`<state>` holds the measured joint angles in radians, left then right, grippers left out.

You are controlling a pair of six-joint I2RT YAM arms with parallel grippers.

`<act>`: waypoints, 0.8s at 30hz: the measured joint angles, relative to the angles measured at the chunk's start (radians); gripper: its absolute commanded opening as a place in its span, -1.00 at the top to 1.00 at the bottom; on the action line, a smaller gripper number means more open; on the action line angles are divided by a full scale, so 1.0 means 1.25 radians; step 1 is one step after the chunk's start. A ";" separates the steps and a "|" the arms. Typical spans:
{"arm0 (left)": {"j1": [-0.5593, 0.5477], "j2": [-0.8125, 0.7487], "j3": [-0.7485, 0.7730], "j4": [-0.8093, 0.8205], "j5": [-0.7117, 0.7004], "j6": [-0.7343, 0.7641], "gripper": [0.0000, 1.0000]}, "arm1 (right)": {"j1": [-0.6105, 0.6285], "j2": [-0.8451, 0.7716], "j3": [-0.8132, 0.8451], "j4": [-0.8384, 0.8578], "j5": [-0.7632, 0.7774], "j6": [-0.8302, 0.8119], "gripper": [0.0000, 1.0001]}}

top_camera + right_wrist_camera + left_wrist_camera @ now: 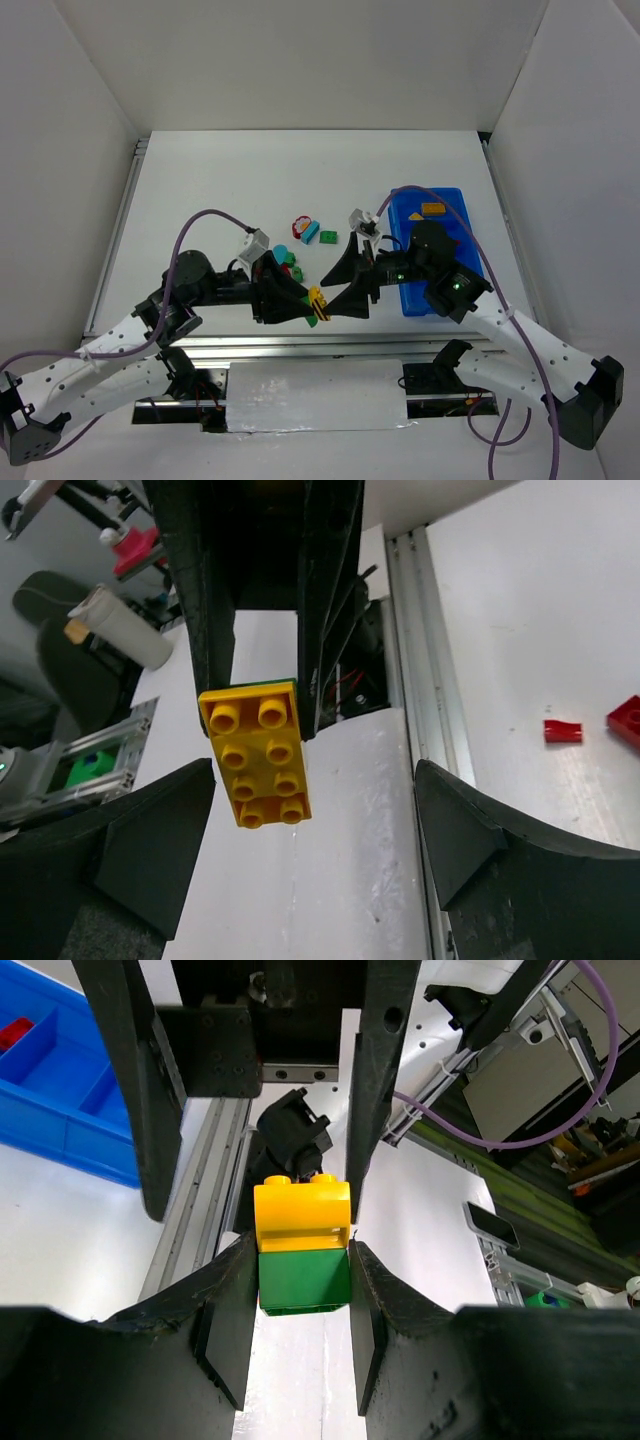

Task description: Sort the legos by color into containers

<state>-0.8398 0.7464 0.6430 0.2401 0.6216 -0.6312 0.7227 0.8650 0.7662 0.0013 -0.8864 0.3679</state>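
Two bricks are stuck together: a studded yellow one [302,1217] on a green one [305,1280]. The left gripper [300,1290] has its jaws clamped on the green half, leaving the yellow half jutting out beyond them. The right gripper [312,800] faces it, its jaws wide apart on either side of the yellow tip without touching, probably ready to pull the two colours apart for sorting.

- Top view: bright, even light from above; the white tabletop [200,200] is near overexposure, with soft, short shadows.
- Wrist views: the yellow brick [302,1215] is sharp; foreground black parts are underexposed, distant background slightly soft.
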 measured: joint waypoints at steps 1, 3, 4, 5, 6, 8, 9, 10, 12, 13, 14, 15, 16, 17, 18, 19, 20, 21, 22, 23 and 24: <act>0.000 0.000 0.000 0.000 0.003 0.001 1.00 | 0.002 0.003 -0.007 0.014 -0.014 0.010 -0.72; 0.000 0.002 0.000 -0.001 0.003 0.003 1.00 | 0.007 0.003 -0.018 0.045 -0.041 0.031 -0.63; 0.000 0.002 0.000 -0.002 0.003 0.004 1.00 | 0.009 0.003 -0.019 0.055 -0.051 0.038 -0.47; 0.000 0.003 0.000 -0.002 0.003 0.004 1.00 | 0.012 0.003 -0.019 0.067 -0.059 0.043 -0.42; 0.000 0.004 0.000 -0.002 0.002 0.004 1.00 | 0.015 0.003 -0.018 0.077 -0.064 0.049 -0.41; 0.000 0.004 0.000 -0.001 0.002 0.004 1.00 | 0.020 0.007 -0.018 0.092 -0.073 0.053 -0.37; -0.001 0.004 0.000 0.000 0.001 0.004 1.00 | 0.023 0.011 -0.018 0.099 -0.077 0.056 -0.36; -0.001 0.005 0.000 0.000 0.000 0.004 1.00 | 0.026 0.016 -0.019 0.105 -0.079 0.062 -0.33; -0.001 0.008 0.000 0.000 -0.003 0.004 1.00 | 0.031 0.027 -0.020 0.120 -0.079 0.068 -0.23; -0.001 0.009 0.000 -0.001 -0.003 0.003 1.00 | 0.033 0.031 -0.023 0.128 -0.078 0.071 -0.12; -0.001 0.010 0.000 -0.001 -0.003 0.002 1.00 | 0.033 0.038 -0.026 0.136 -0.077 0.071 -0.06; -0.001 0.010 0.000 0.000 -0.006 0.003 1.00 | 0.033 0.044 -0.029 0.139 -0.077 0.073 -0.03; -0.001 0.010 0.000 0.000 -0.007 0.003 1.00 | 0.033 0.052 -0.034 0.145 -0.078 0.077 0.08; -0.001 0.010 0.000 -0.003 -0.011 0.004 1.00 | 0.033 0.058 -0.039 0.154 -0.081 0.081 0.25; 0.000 0.009 0.000 -0.015 -0.016 0.003 1.00 | 0.033 0.062 -0.044 0.162 -0.082 0.084 0.85; 0.002 0.007 0.000 -0.023 -0.018 0.002 1.00 | 0.032 0.065 -0.049 0.169 -0.087 0.081 1.00; 0.002 0.006 0.000 -0.033 -0.016 -0.001 1.00 | 0.031 0.067 -0.054 0.175 -0.094 0.081 1.00; 0.002 0.003 0.000 -0.041 -0.020 0.003 1.00 | 0.031 0.068 -0.056 0.177 -0.095 0.081 1.00; 0.002 0.000 0.000 -0.048 -0.025 0.005 1.00 | 0.031 0.068 -0.057 0.177 -0.089 0.079 1.00; 0.001 -0.003 0.000 -0.053 -0.034 0.012 1.00 | 0.030 0.068 -0.057 0.175 -0.082 0.075 1.00; 0.001 -0.006 0.000 -0.059 -0.042 0.021 1.00 | 0.024 0.068 -0.058 0.174 -0.075 0.068 1.00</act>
<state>-0.8387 0.7383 0.6434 0.1665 0.5686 -0.6052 0.7532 0.9497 0.6941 0.2184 -0.9806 0.4534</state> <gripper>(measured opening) 0.479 0.439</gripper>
